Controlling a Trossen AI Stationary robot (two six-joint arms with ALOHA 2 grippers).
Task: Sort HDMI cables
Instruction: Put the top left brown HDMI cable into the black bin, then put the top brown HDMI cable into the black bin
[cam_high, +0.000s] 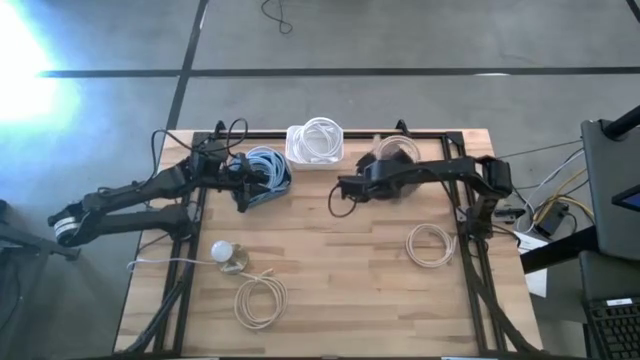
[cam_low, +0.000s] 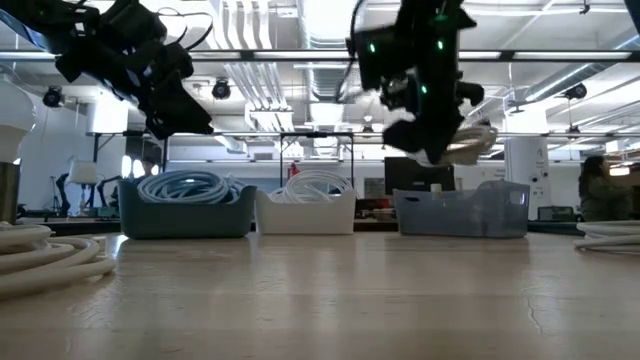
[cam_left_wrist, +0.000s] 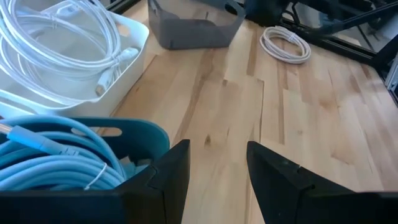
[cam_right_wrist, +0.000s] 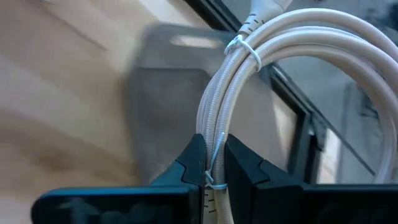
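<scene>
Overhead, three bins sit in a row along the far edge of the table (cam_high: 330, 290): a blue bin (cam_high: 262, 175) of light blue coils, a white bin (cam_high: 316, 143) of white coils, and a grey bin (cam_high: 395, 155) on the right. The left gripper (cam_high: 243, 180) hangs at the near rim of the blue bin. The right gripper (cam_high: 350, 188) reaches in from the right, over the grey bin. Two beige coils lie loose on the wood, one near the right edge (cam_high: 431, 244) and one near the front left (cam_high: 260, 301), beside a white bulb (cam_high: 222, 251) with a thin cord.

From table height, the right gripper (cam_low: 440, 150) is up in the air with a beige coil (cam_low: 468, 140) hanging from it, above the grey bin (cam_low: 462, 212) (not touching it).

Past the left wrist, the fingers (cam_left_wrist: 180, 171) stand apart with nothing between them, the blue bin and its light blue coils (cam_left_wrist: 56, 165) just beside them.

Past the right wrist, the fingers (cam_right_wrist: 193, 165) are pinched tight on the beige coil (cam_right_wrist: 249, 81), which loops away from them over the blurred grey bin (cam_right_wrist: 168, 99).
</scene>
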